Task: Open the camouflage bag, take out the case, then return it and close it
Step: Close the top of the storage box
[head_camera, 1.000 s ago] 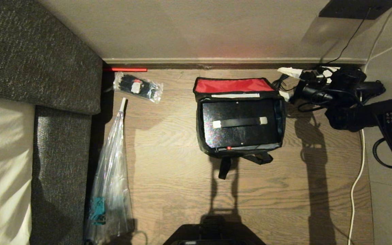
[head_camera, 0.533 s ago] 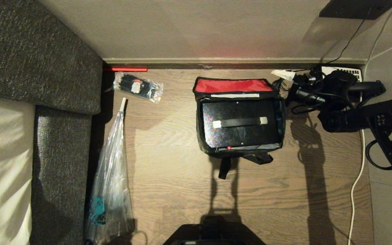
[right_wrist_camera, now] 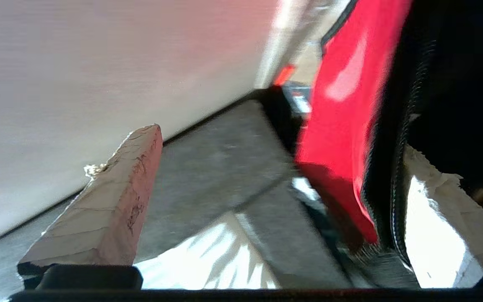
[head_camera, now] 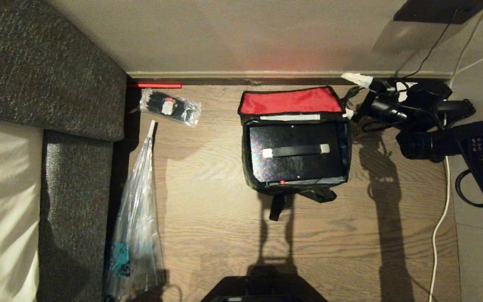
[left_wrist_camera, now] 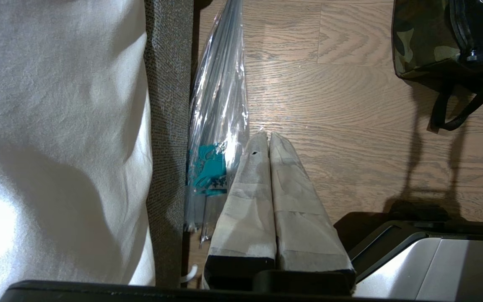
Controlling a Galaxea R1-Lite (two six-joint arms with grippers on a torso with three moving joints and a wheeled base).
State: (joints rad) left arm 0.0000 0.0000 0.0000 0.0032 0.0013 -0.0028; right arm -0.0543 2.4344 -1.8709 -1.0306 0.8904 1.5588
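The boxy soft camouflage bag (head_camera: 295,144) stands open on the wooden floor (head_camera: 208,235), its red inner lid (head_camera: 288,101) raised toward the wall. The flat glossy black hard case (head_camera: 296,161) lies inside it. The right gripper (head_camera: 352,97) is at the lid's right corner, fingers spread wide, one on each side of the lid's edge. The case looks stiff and slippery; its strap handle (head_camera: 296,150) seems the best hold. The left gripper (left_wrist_camera: 266,140), fingers pressed together, is far from the bag.

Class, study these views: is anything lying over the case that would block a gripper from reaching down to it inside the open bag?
Nothing visible does. The camouflage bag's red lid is folded back toward the wall, leaving the case exposed from above. The right gripper, open, sits at the lid's right edge; the left gripper is shut, away by the sofa.
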